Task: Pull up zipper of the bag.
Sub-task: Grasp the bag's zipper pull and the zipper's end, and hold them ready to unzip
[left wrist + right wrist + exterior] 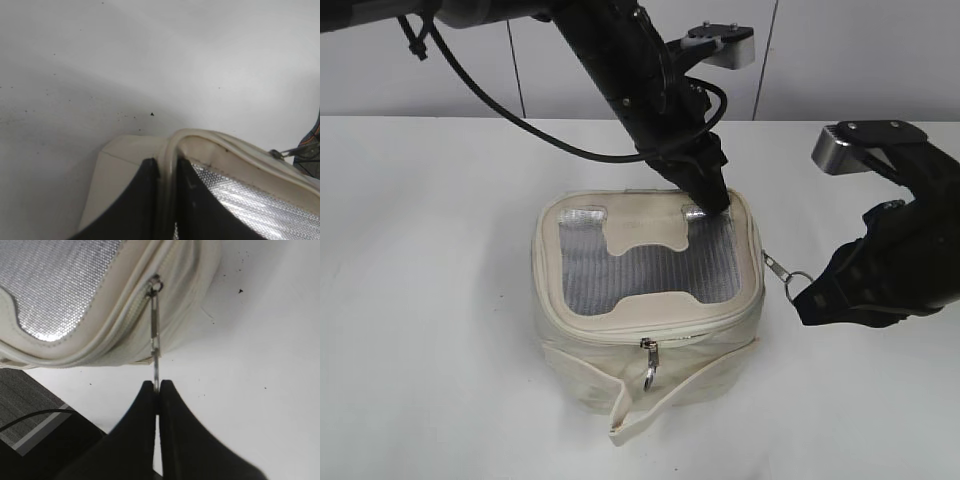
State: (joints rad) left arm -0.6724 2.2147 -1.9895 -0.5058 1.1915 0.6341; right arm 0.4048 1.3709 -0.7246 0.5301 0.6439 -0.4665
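The boxy cream bag point(582, 352) stands mid-table, its grey mesh lid point(650, 272) facing up. My left gripper point(712, 200) reaches down onto the lid's back right corner. In the left wrist view it point(169, 163) is shut on the cream lid rim point(172, 145). The zipper point(125, 315) runs under the lid edge. A thin silver pull point(156, 332) sticks out sideways from the bag's right side, and my right gripper point(157, 385) is shut on its tip. From the exterior view that gripper point(802, 303) sits just right of the bag at the pull's ring point(796, 279). A second ringed pull point(649, 362) hangs at the front.
A loose cream strap point(665, 398) trails from the bag's front toward the near table edge. The white table point(430, 300) spreads left of the bag, with a pale wall point(440, 70) behind it. Dark floor point(30, 405) shows beyond the table edge in the right wrist view.
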